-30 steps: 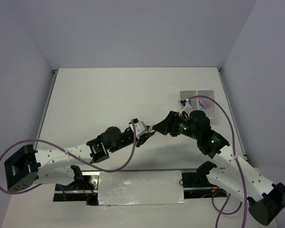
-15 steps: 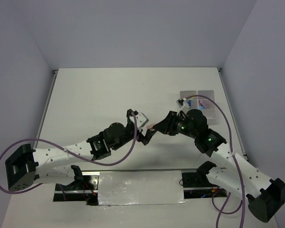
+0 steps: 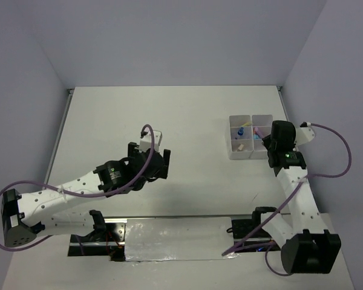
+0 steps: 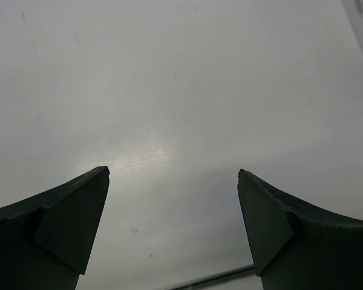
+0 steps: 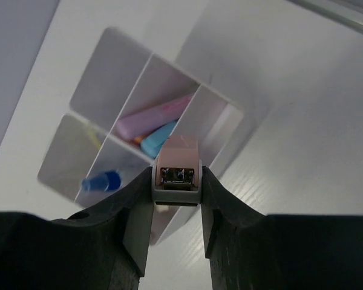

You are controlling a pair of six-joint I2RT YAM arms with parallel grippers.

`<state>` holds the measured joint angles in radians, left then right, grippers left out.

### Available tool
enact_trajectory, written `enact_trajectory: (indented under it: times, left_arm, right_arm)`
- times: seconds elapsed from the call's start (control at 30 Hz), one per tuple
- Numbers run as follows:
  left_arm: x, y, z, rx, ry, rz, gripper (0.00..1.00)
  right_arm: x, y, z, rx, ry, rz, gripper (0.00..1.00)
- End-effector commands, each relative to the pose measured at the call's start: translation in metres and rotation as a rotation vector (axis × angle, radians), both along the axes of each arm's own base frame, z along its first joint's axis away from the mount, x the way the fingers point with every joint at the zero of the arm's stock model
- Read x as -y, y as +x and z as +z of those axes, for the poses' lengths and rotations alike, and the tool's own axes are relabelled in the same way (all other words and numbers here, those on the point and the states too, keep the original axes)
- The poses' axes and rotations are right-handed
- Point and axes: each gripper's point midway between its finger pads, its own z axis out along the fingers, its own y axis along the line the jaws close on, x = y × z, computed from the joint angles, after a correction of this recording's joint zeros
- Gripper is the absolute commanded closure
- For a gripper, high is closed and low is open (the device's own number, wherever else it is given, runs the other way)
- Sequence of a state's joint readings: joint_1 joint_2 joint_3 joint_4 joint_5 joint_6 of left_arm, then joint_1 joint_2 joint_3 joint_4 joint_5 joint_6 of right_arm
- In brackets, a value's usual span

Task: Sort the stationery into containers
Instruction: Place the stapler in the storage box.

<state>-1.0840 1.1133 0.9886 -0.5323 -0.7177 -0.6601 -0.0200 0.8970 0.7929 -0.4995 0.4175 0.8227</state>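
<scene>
A: L side?
B: Left arm [image 3: 78, 190] stretched diag. from near-left base toward centre, wrist raised. Left gripper [image 4: 173, 172] jaws wide apart, nothing btw them.
A: R?
B: Right arm [image 3: 296, 193] reaches straight fwd, wrist tipped down. Right gripper [image 5: 176, 181] clamped on small pink item [image 5: 178, 151].

Right gripper [image 5: 176, 175] carried the pink item [image 5: 179, 152] over the containers [image 5: 109, 66].

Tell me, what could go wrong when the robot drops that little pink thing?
The right gripper holds the pink piece seemingly above a dividing wall of the containers; dropped here, it might strike the wall and tumble out. It could also land among the purple marker and blue marker.
</scene>
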Motion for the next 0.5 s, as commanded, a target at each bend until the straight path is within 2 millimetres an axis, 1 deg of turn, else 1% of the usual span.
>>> enact_trajectory:
  times: [0.0,0.03,0.07,0.1,0.13,0.17,0.2,0.23,0.3,0.4,0.47]
  left_arm:
    - [-0.039,-0.024,-0.006,-0.091,0.089,0.054,0.01]
    - [-0.043,-0.027,-0.006,-0.094,0.097,0.053,0.01]
    - [-0.047,-0.029,-0.003,-0.09,0.094,0.054,0.01]
    - [-0.052,-0.031,-0.003,-0.089,0.104,0.05,0.01]
    - [-0.056,-0.033,-0.002,-0.084,0.099,0.046,0.01]
    - [-0.058,-0.033,-0.002,-0.077,0.1,0.045,0.01]
    - [-0.058,-0.033,-0.001,-0.063,0.099,0.031,0.01]
    - [-0.06,-0.035,-0.005,-0.064,0.097,0.021,0.01]
    - [-0.06,-0.037,-0.013,-0.069,0.105,-0.002,0.01]
    - [-0.054,-0.039,-0.01,-0.067,0.071,-0.033,0.01]
    - [-0.053,-0.039,-0.008,-0.064,0.066,-0.033,0.01]
  right_arm:
    - [0.037,0.004,0.007,0.016,0.022,-0.24,1.0]
    - [0.038,0.006,0.002,0.002,0.039,-0.252,1.0]
    - [0.041,0.009,-0.007,-0.019,0.061,-0.28,1.0]
    - [0.042,0.013,-0.008,-0.013,0.068,-0.287,1.0]
    - [0.042,0.017,-0.014,-0.026,0.074,-0.288,1.0]
    - [0.043,0.019,-0.017,-0.025,0.079,-0.291,1.0]
    - [0.043,0.026,-0.014,0.003,0.079,-0.283,1.0]
    - [0.043,0.028,-0.018,0.0,0.079,-0.276,1.0]
    - [0.046,0.033,-0.017,0.015,0.079,-0.277,1.0]
    - [0.047,0.037,-0.019,0.022,0.084,-0.279,1.0]
    - [0.047,0.04,-0.021,0.021,0.093,-0.277,1.0]
